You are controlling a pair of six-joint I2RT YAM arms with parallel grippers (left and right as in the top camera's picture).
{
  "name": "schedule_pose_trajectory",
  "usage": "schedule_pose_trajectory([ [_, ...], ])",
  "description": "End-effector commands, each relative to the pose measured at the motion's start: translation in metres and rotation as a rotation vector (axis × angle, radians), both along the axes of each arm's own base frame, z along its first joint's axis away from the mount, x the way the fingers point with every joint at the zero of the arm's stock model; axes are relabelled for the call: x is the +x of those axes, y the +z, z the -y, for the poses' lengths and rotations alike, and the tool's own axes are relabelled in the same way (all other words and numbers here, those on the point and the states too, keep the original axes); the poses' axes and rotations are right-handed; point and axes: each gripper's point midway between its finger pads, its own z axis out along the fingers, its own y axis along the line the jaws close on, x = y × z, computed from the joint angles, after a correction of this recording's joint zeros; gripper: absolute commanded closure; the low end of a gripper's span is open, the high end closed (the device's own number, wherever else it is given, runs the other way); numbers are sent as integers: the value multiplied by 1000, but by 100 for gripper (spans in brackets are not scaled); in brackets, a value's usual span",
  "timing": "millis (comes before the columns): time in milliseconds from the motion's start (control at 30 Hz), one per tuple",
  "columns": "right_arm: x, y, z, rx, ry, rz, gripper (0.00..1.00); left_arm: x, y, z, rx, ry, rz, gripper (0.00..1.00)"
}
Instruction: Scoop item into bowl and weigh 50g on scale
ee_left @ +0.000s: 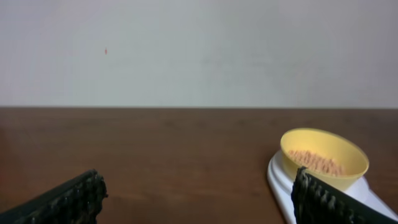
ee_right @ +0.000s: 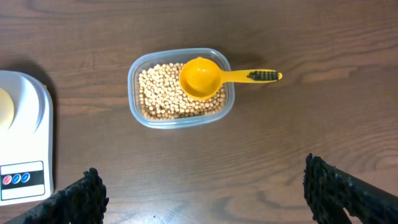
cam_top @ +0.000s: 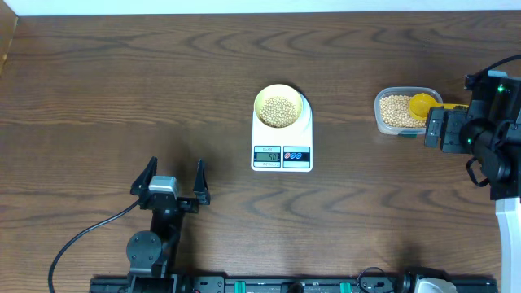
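Bowl (cam_top: 281,107) of beans (cam_top: 279,111) sits on scale (cam_top: 282,155), mid-worktop (cam_top: 122,81) | I see left gripper (cam_top: 175,168) spread wide, holding nothing, near front edge | right gripper (ee_right: 205,193) spread wide, holding nothing, beside container (cam_top: 392,114) | scoop (cam_top: 423,104) rests in container

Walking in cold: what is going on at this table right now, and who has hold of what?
Nothing is being held. Both claws are open: the left claw sits apart, to the left of the white scale, and the right claw hovers near the clear container of tan beans, where the yellow scoop lies on top. The pale-yellow bowl stands on the scale with a heap of beans inside. The display is too small to read.
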Motion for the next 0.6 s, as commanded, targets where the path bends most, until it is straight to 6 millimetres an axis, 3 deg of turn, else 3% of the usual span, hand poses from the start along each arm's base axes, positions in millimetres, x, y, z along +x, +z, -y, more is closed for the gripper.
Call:
schedule_pose_trajectory([
  [0,1,6,0,0,-12,15,1,-1,-7,-1,8,-3,-25,2],
  [267,1,6,0,0,-12,15,1,-3,-39,-5,3,11,-155,2],
  [567,1,6,0,0,-12,15,1,-3,-39,-11,11,41,-156,2],
])
